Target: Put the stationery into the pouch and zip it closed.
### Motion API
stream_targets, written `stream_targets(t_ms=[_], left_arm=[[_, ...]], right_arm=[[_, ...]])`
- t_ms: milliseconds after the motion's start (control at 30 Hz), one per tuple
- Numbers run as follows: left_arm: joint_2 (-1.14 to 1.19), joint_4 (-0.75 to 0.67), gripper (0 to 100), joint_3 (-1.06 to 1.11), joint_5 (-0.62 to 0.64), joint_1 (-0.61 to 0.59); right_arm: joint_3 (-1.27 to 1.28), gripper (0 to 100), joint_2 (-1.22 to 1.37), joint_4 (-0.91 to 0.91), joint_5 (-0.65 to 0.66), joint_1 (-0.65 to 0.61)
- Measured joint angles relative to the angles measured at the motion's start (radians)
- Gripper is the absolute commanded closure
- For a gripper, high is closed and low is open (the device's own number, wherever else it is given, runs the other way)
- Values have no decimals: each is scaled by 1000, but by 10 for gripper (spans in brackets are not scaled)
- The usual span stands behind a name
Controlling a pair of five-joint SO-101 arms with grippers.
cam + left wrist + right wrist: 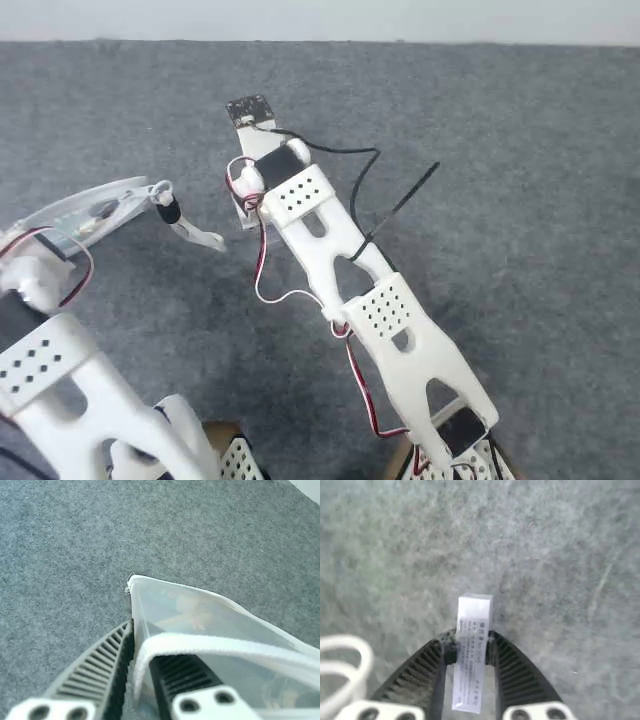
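Observation:
My left gripper (132,632) is shut on the rim of a translucent mesh pouch (210,612) with a white zip band (210,644); pale items show dimly inside. In the high view that pouch (88,210) (160,200) is held off the carpet at the left by the left gripper. My right gripper (470,647) is shut on a small white labelled block (474,630), upright between the jaws just above the carpet. In the high view the right gripper (248,205) sits at the centre, a short way right of the pouch.
Grey carpet (520,150) covers the whole table. A thin black stick-like thing (405,200) lies right of the right arm, near a black cable. A white cable loop (345,670) shows beside the right gripper.

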Motion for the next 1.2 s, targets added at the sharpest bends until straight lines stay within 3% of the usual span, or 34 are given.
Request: stream_targets(t_ms=[167,367,933,1100,1200], left_arm=[[0,0,988,0,0,0],[0,0,988,0,0,0],[0,0,988,0,0,0],[0,0,988,0,0,0],[0,0,988,0,0,0]], right_arm=[[-5,975,14,43,140,2],[20,842,14,46,178,2],[40,885,60,38,181,2],[40,990,64,35,181,2],[40,987,64,35,181,2]])
